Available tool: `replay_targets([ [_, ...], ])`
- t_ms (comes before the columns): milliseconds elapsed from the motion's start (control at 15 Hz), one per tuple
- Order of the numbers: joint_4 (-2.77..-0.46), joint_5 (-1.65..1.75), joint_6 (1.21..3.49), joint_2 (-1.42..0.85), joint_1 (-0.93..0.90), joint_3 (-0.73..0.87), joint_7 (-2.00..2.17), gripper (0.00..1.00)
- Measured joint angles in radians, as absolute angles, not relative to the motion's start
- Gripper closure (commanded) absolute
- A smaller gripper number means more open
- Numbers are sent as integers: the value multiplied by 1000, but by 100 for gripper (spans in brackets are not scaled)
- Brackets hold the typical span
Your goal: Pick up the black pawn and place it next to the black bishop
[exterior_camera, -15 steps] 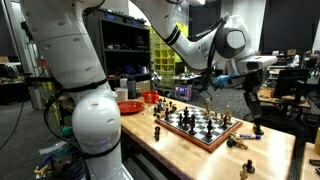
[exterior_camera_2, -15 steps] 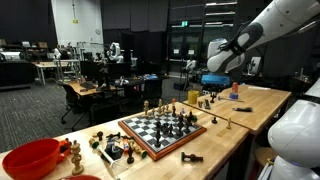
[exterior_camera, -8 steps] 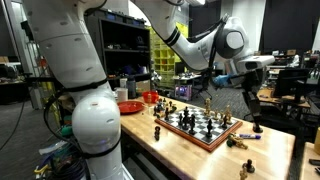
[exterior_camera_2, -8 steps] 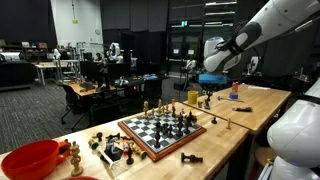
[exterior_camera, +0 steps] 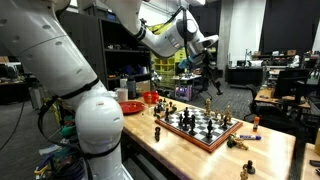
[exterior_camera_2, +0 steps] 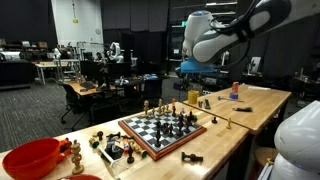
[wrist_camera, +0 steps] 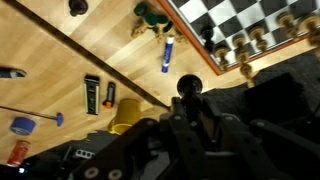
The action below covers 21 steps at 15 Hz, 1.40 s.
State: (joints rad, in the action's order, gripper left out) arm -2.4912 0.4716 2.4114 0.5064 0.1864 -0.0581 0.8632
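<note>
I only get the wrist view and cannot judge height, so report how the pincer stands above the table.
Observer: The pincer hangs high above the table, well over everything on the chessboard.
Operator: The black pawn looks clamped in it. Name any obstacle I cannot see.
Observer: A red bowl stands on the table, off one end of the chessboard.
Operator: Tell me what lies between them.
Observer: Several spare pieces stand off the board, between the red bowl and the chessboard.
</note>
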Motion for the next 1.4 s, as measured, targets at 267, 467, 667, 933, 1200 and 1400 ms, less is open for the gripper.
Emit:
replay_targets([
  [267, -2579, 373, 2410, 634, 54, -179, 804, 94],
  [467, -2624, 300, 2414, 685, -48, -253, 749, 94],
  [667, -2638, 246, 2427, 689, -129, -299, 663, 94],
  [933, -2646, 206, 2472, 654, -189, -324, 500, 94],
  [1200, -2645, 209, 2520, 576, -193, -325, 348, 94],
  [1400, -2635, 239, 2547, 503, -166, -326, 290, 94],
])
